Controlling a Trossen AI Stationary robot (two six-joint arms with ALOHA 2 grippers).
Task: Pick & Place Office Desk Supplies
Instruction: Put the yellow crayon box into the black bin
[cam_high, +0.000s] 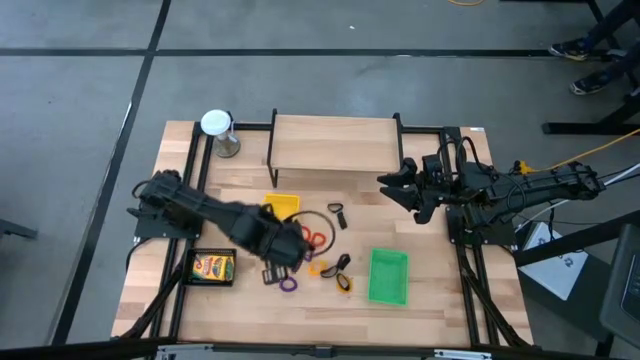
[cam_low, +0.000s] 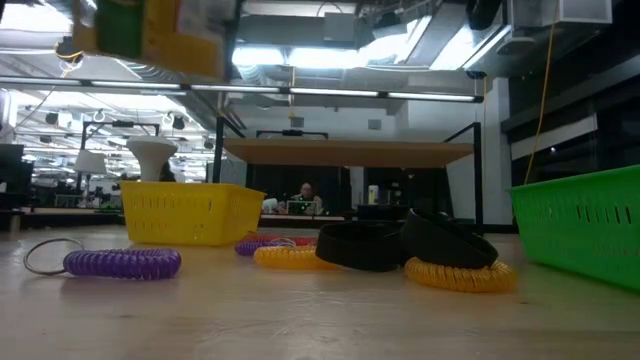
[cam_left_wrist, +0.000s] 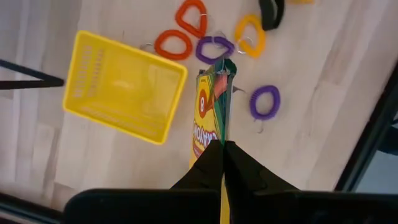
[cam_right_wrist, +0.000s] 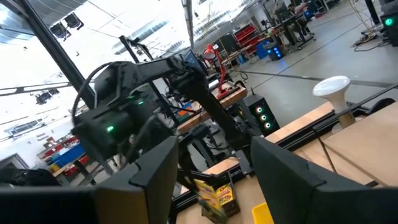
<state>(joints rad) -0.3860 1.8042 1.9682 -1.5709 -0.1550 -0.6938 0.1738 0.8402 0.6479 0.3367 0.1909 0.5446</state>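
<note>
Wooden table (cam_high: 330, 310) — scattered rings (cam_high: 288, 285).

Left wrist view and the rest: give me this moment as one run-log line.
left pincer: shut on crayon box, raised beside yellow tray | right pincer: open, waiting at table's right | second crayon box: in black tray

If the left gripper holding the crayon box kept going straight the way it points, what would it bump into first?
Probably the bare wooden table. The left gripper points straight down with the crayon box hanging below, between the yellow tray and a purple ring. Depth is hard to judge.
</note>
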